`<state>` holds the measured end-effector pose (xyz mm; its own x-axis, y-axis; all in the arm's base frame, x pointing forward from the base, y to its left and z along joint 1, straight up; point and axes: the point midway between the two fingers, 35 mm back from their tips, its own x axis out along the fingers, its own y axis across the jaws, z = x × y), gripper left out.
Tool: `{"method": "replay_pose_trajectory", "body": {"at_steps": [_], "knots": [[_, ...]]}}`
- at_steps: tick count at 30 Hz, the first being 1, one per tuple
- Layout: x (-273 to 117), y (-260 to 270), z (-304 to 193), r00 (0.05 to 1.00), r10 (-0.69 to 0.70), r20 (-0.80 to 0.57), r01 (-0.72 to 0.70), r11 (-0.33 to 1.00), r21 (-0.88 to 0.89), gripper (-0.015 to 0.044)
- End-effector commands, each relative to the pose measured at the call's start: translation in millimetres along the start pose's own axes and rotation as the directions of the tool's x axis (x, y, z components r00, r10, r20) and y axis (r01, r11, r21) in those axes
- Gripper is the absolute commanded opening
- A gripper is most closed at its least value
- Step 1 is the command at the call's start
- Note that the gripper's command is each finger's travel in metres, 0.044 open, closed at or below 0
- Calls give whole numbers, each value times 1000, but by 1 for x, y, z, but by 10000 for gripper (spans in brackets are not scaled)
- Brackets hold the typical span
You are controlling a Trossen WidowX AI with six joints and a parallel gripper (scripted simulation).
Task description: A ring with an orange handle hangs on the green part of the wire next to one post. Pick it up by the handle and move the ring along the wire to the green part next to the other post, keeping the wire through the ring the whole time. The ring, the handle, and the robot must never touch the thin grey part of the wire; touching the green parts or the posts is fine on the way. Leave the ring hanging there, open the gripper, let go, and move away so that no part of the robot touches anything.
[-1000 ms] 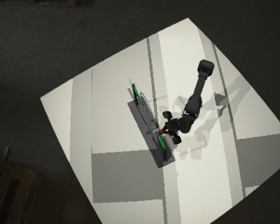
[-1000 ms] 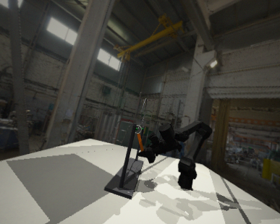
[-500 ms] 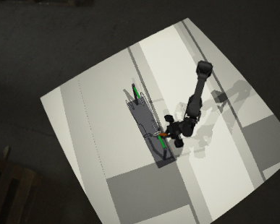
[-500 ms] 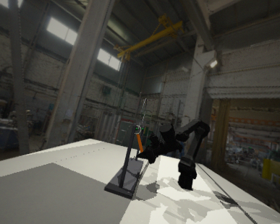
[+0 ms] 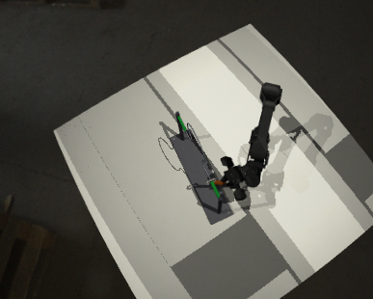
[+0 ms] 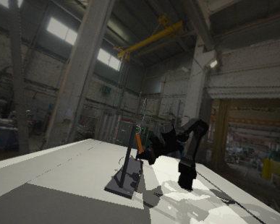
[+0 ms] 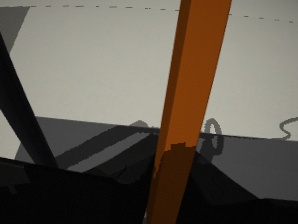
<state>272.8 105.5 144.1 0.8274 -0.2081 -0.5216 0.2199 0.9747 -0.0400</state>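
The orange handle (image 5: 219, 183) (image 6: 139, 143) (image 7: 199, 75) is held at its lower end in my gripper (image 5: 225, 182) (image 6: 142, 153) (image 7: 164, 145), which is shut on it. The handle leans slightly and rises to the small pale ring (image 5: 210, 181) (image 6: 138, 128). In the top view the ring is at the inner end of the green part (image 5: 216, 190) by the lower-right post (image 5: 220, 205) (image 6: 126, 160). The other green part (image 5: 182, 122) is by the upper-left post (image 5: 177, 115). The thin grey wire (image 5: 199, 149) (image 6: 144, 113) runs between them. Whether the ring touches the wire is too small to tell.
Both posts stand on a dark base plate (image 5: 211, 209) (image 6: 115, 186) on the pale table (image 5: 127, 159) (image 6: 63, 166). A dark post (image 7: 25, 110) crosses the left of the wrist view. The arm reaches in from the right in the top view. Shadows of wire and arm fall across base and table.
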Motion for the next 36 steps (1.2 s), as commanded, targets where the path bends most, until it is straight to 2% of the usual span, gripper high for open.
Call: {"method": "replay_pose_trajectory", "body": {"at_steps": [1,36], "knots": [[-1,5,3,1000,0,10,-1,1000,12,-150],[3,22,-7,1000,0,19,0,1000,11,-150]]}}
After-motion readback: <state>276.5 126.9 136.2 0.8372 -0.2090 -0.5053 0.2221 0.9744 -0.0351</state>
